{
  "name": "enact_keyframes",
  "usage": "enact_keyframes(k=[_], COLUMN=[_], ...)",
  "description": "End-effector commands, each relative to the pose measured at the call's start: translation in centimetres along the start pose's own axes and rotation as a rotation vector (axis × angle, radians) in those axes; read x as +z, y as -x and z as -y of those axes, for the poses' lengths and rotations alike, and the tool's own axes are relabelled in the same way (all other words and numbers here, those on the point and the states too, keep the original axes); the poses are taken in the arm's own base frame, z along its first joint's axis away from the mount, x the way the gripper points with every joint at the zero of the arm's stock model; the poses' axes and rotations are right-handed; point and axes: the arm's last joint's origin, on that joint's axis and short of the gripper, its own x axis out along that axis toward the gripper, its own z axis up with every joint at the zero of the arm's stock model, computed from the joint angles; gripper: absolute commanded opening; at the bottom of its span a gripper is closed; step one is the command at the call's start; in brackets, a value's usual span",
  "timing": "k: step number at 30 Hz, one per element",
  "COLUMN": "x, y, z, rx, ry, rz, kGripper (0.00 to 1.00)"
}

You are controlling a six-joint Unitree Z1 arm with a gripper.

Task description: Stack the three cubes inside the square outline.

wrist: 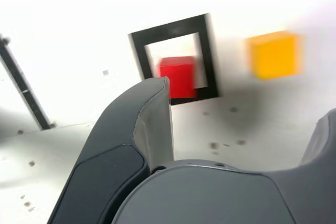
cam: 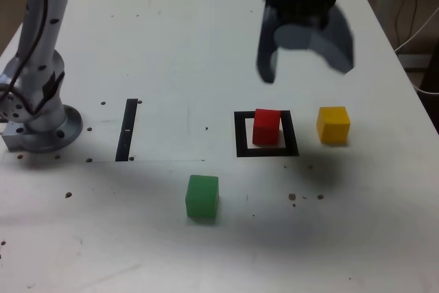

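Three blocks are sitting on the worktop (cam: 206, 259), and only one of them is occupying the target. The red block (cam: 267, 127) is standing within the black square outline (cam: 242, 143), below the jaws (cam: 305, 66) and apart from them, presumably because it is serving as the base of the stack. Its placement is leaving its top free to take another block.

The yellow block (cam: 333, 125) is resting just outside the outline, on the side away from the arm's base (cam: 42, 118), also lower than the jaws and touching neither them nor the red block. The green block (cam: 202, 197) is lying farther from the jaws than the other two, toward the exterior view's bottom and left. Both are probably waiting to be stacked, so the work is looking about one-third done.

The jaws are standing wide open, their two fingers (wrist: 155, 127) spread well apart with nothing between them. They are holding no block and touching none, hanging above the worktop near the red and yellow blocks. Yellow is seeming the handier choice for the next pick; lowering the jaws carelessly there could be nudging the red base out of position.
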Motion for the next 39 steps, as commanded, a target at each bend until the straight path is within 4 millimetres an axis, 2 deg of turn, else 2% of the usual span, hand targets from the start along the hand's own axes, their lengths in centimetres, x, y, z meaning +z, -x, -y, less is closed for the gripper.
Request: enact_keyframes(k=[1, 4, 11, 23, 33, 39], x=[0.9, 2.2, 5.0, 6.3, 7.7, 7.8], y=[0.2, -0.3, -3.8, -7.2, -10.6, -11.5], z=[-0.1, -0.2, -0.2, -0.7, -1.3, -1.4], rx=[0.006, 0.003, -0.025, -0.057, -0.099, -0.107], ry=[0.0, 0.006, 0.024, 0.031, 0.023, 0.027], rz=[0.022, 0.032, -0.021, -0.088, -0.1, -0.101], kGripper=[1.0, 1.0, 1.0, 0.98, 0.9, 0.81])
